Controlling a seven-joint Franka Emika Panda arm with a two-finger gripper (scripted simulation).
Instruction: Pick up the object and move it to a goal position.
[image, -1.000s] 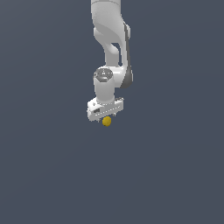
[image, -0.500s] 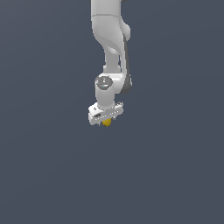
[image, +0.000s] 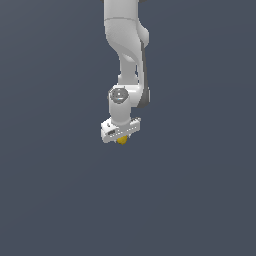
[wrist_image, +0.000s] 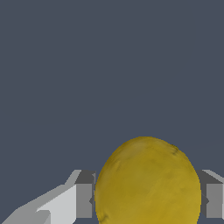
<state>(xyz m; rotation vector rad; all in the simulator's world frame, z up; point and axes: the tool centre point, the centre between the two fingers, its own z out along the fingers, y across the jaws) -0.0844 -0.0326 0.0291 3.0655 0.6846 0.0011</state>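
We see the ball (image: 121, 140) tucked under the white gripper (image: 120, 136) in the exterior view, only a sliver of yellow-orange showing beneath the hand; a second ago more of it peeked out below the fingers, and half a second ago less, so we read the hand as having sunk around it or drawn it up between the pads; over the same stretch the arm's wrist has settled lower in the picture; in the wrist view the ball (wrist_image: 148, 181) fills the space between the two grey fingers (wrist_image: 84, 200), one on each side and both touching or all but touching its flanks, so we take the gripper (wrist_image: 148, 201) to be pinched on the ball rather than spread; the surface (image: 200, 200) beneath is a plain dark grey with no edges or corners in sight, so we cannot place the ball against them, nor tell whether it is lifted clear or resting there; no goal marker shows in either view; our judgement is that the grasp is made and the carry is what remains; the smooth round ball could slip if the squeeze is off-centre.
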